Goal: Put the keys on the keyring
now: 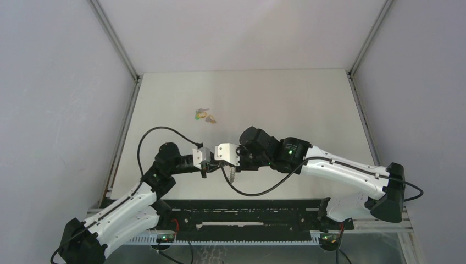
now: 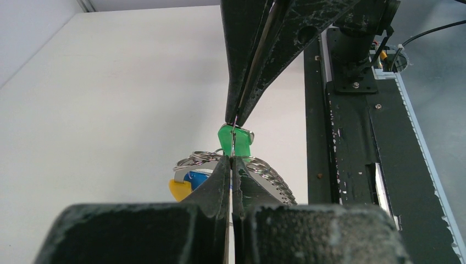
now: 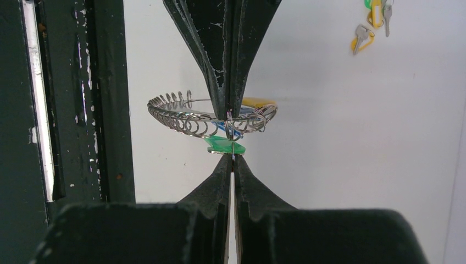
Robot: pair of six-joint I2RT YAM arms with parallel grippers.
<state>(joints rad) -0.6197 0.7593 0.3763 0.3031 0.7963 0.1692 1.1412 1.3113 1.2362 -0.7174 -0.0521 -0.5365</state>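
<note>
- No writing, brand, number or sign can be read in any view.
- The keys (image 3: pixel 222 146) and the keyring (image 3: pixel 176 118) show no legible marking on heads, blades or wire.

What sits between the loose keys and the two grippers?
Only bare table, in the top view; loose keys lie apart from left gripper and right gripper.

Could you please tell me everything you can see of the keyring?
The keyring is a thin, silvery metal wire ring lined with small wire loops, which give it a coiled look. It is held in the air, pinched by the left gripper; the right gripper's camera sees it almost edge-on. A blue key and a yellow key sit at it, and a green key is held just beside it.
</note>
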